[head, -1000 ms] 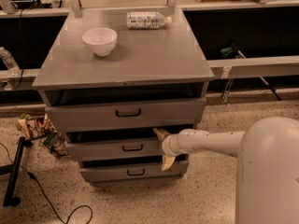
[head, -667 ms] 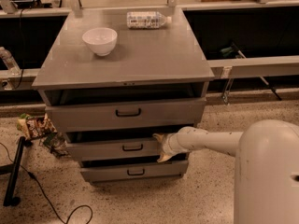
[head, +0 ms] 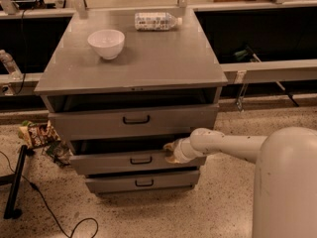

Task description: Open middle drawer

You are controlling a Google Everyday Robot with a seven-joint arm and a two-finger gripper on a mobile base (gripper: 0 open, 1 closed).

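Observation:
The grey cabinet has three stacked drawers. The middle drawer point(head: 109, 161) has a plain grey front with a small black bar handle point(head: 141, 159) and stands slightly pulled out, with a dark gap above its front. My gripper point(head: 170, 152) is at the top edge of that drawer front, to the right of the handle, at the end of my white arm point(head: 223, 145), which reaches in from the right. The taller top drawer point(head: 133, 121) above is also slightly open. The bottom drawer point(head: 141, 182) is nearly closed.
A white bowl point(head: 106, 43) and a lying plastic bottle point(head: 156, 21) sit on the cabinet top point(head: 148, 63). Snack bags point(head: 39, 135) and a black stand with a cable point(head: 15, 182) lie on the floor at left. A grey rail point(head: 272, 71) runs to the right.
My gripper and arm have barely moved at the middle drawer's front, to the right of the handle. The drawer looks slightly further out than before.

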